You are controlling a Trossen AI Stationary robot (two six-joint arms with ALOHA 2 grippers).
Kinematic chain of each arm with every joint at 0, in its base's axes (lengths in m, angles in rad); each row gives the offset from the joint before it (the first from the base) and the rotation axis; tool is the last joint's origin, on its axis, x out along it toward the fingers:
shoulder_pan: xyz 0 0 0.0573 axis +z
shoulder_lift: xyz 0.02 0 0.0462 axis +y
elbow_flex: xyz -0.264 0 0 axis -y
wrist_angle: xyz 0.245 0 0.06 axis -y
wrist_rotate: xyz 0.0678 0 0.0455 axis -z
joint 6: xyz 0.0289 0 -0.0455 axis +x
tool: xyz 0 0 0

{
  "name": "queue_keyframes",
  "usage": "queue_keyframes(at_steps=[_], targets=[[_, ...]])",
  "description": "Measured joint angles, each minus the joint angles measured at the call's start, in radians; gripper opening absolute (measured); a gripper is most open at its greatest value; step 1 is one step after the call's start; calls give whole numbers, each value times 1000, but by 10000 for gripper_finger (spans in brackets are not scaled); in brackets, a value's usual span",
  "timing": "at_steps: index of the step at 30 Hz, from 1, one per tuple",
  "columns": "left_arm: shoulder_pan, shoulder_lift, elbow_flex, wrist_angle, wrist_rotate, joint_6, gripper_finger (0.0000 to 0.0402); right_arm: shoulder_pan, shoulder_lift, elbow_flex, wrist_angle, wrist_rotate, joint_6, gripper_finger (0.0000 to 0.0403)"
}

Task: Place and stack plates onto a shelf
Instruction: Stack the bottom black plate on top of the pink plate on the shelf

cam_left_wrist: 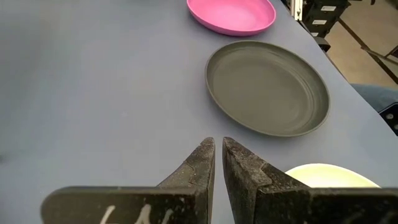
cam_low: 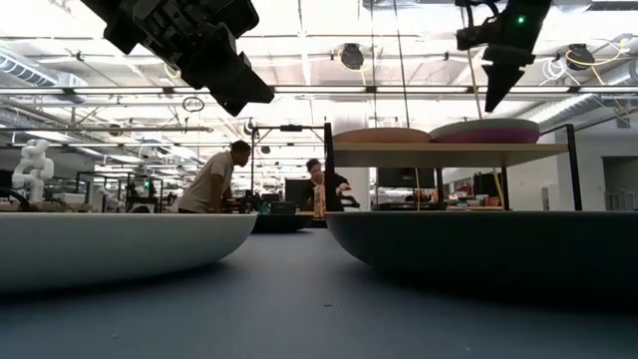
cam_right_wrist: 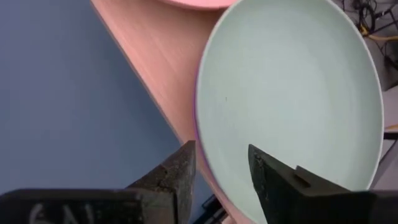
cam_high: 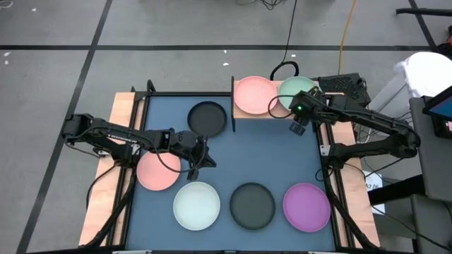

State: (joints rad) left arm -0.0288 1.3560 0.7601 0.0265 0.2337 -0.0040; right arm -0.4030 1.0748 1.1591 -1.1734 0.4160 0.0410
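The light-wood shelf (cam_high: 248,112) stands at the table's far edge. On it lie a pink plate (cam_high: 254,94) and a pale green plate (cam_high: 295,90) that rests on a purple plate, whose rim (cam_right_wrist: 198,134) shows beneath it. My right gripper (cam_right_wrist: 221,149) is open just above the green plate's near rim and touches nothing; it also shows in the high view (cam_high: 297,129). My left gripper (cam_left_wrist: 217,142) is shut and empty above the table's left middle (cam_high: 200,168). It hangs between a second pink plate (cam_high: 157,171) and the whitish plate (cam_high: 197,204).
On the blue surface lie a dark grey plate (cam_high: 207,118) at the far left of the shelf, another dark grey plate (cam_high: 253,204) near the front, and a purple plate (cam_high: 306,206) at the front right. People stand in the room beyond the table (cam_low: 214,179).
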Motion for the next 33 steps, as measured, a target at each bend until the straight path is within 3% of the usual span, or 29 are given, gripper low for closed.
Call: queue_keyframes(at_steps=[7, 12, 17, 23, 33], targets=[[0, 0, 0, 0, 0, 0, 35, 0, -2, 0, -50, -3, 77, 128], [-10, 0, 0, 0, 0, -1, 35, 25, -47, 0, -26, -81, 130, 128], [-33, 0, 0, 0, -4, 0, 35, 108, -102, 0, -29, -74, 215, 127], [-68, 0, 0, 5, -88, 15, 35, 241, -126, -14, -12, -72, 328, 127], [-134, 0, 0, 66, -127, 26, 35, 451, -126, -254, 221, -72, 408, 127]])
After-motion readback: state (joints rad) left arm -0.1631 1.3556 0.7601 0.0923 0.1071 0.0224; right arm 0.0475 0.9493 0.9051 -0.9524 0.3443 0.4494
